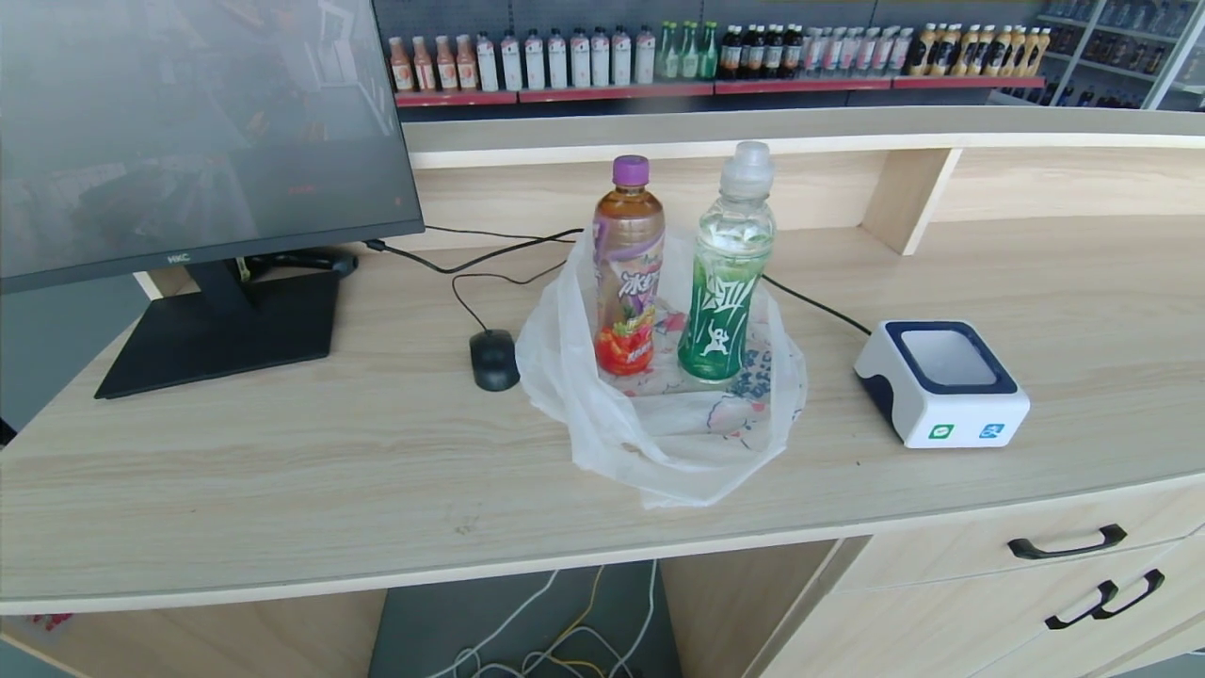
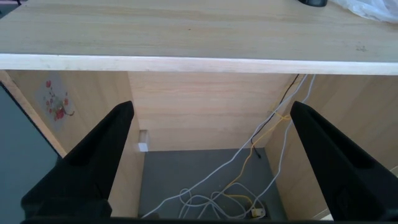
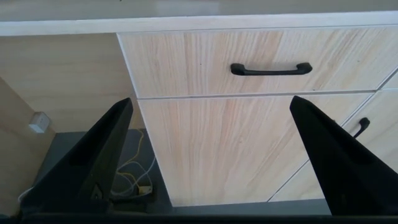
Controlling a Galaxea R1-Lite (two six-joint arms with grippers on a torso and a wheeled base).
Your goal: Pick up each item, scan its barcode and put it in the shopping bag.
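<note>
A tea bottle with a purple cap [image 1: 628, 268] and a green bottle with a clear cap [image 1: 728, 268] stand upright side by side inside the translucent white shopping bag [image 1: 659, 414] at the middle of the wooden counter. The white and navy barcode scanner [image 1: 939, 380] sits to the right of the bag. My left gripper [image 2: 211, 162] hangs open below the counter's front edge, facing the cable recess. My right gripper [image 3: 211, 162] is open too, held low in front of the drawer fronts [image 3: 249, 68].
A monitor [image 1: 188, 132] on a black stand occupies the counter's left, with a black mouse [image 1: 493, 359] beside the bag. Cables run behind the bag and hang under the counter [image 2: 236, 180]. Drawers with black handles [image 1: 1066, 545] are at the lower right. Shelves of bottles line the back.
</note>
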